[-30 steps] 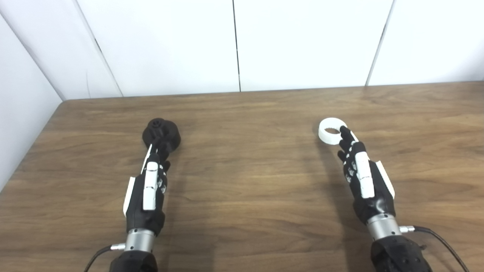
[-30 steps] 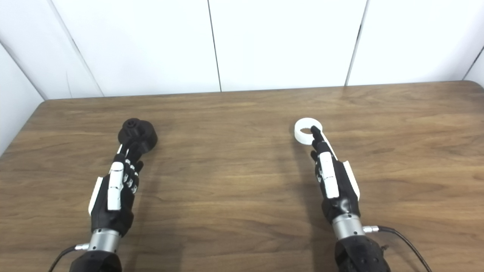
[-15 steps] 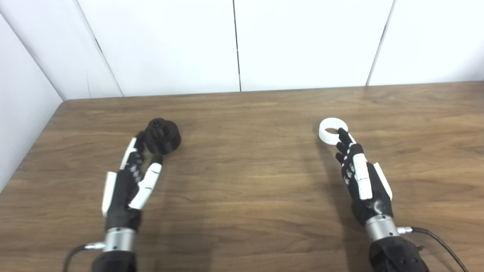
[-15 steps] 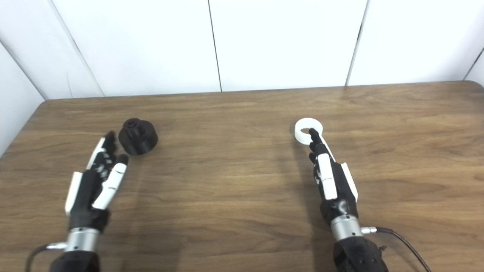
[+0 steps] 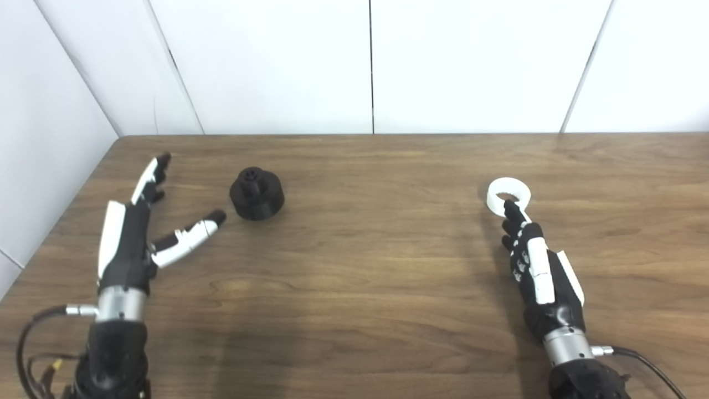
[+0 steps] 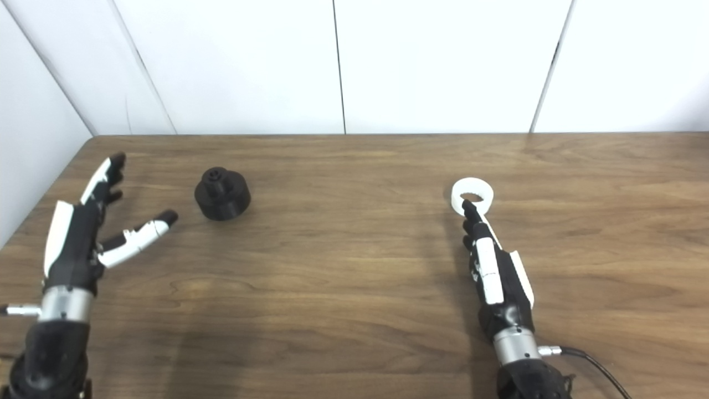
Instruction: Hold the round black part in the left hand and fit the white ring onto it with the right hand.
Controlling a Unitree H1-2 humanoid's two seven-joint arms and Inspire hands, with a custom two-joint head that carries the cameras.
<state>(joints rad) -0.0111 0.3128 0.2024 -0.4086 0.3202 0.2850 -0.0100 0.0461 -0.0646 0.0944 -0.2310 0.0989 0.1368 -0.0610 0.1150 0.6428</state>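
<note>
— So, what do we see at the far left?

— We see the left robot hand [image 5: 130, 235] near the left edge of the wooden table [image 5: 354, 277], spread wide and holding nothing: its fingers [image 5: 150, 176] stretch away from us while the thumb [image 5: 191, 235] juts out to the right, toward the round black part [image 5: 256, 193].

— Do we see it touching that part?

— No. The round black part sits on the table by itself, just right of the thumb tip and clear of it, standing upright with a small knob on its top.

— And further right?

— We cross a long bare stretch of wood, so the two pieces lie well apart. Then we reach the white ring [image 5: 508, 194], lying flat on the table, its hole facing up.

— What about the right robot hand [image 5: 540, 271]?

— It lies stretched out toward the ring, fingers held close together and straight. One fingertip [image 5: 508, 208] overlaps the ring's near rim. We cannot tell whether it actually presses on the ring, but nothing is grasped.
</note>
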